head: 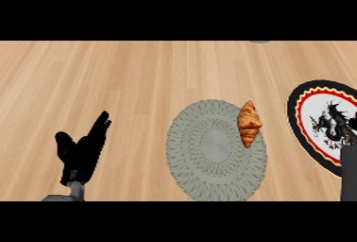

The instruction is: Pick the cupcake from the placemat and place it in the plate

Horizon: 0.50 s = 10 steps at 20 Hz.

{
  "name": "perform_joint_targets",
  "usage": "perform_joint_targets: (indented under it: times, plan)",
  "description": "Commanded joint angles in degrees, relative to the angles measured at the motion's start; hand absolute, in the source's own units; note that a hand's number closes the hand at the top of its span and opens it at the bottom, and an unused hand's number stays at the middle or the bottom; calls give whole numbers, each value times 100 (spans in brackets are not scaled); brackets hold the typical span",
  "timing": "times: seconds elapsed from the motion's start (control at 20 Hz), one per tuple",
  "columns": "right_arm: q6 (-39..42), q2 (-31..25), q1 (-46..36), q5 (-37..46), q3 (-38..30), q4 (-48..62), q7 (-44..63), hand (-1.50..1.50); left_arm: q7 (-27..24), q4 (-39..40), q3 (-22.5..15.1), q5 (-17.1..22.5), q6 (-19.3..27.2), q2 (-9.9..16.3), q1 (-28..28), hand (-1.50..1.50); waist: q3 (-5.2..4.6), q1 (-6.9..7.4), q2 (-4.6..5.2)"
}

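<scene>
looking steeply down in the head view, a counter [105,71] of pale wood planks filled the frame, and the wood ran out of sight on every side. a small grey shape [260,41] sat at the far edge, cut off too much to identify.

a round grey placemat [209,156] with a woven ring pattern lay near the middle, a little toward the near side. the pastry on it looked like a croissant [249,124] rather than a cupcake. it lay golden brown and lengthwise on the mat's far right rim, one tip pointing away and the other toward the near side. nothing touched it.

just right of the mat, apart from it by a narrow strip of bare wood, stood the plate [314,100]. it had a black rim, a yellow zigzag, a red ring and a white centre with a dark figure. the frame's right edge cut part of it off.

the left hand [82,151] rested at the lower left, well apart from the mat, its fingers straight and pointing up and the thumb spread to one side, holding nothing. the right hand [349,160] showed only as a dark strip at the right edge over the plate's near part. whether it was open or closed could not be told.

open wood lay across the far half and between the left hand and the mat.
</scene>
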Motion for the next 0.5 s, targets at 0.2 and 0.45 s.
perform_joint_targets:
  times: [0.2, 0.45]
  plan:
    - [-1664, -24, 274, -1722, 361, -307, -1561, -150, 40, 391, 9, 24, -31, -124, -4, 0, -33, -28, 43]
    - [-1482, 294, 728, -2294, 525, -1669, -1670, -150, 187, 317, 128, 44, -33, -34, -30, 0, -55, -117, -6]
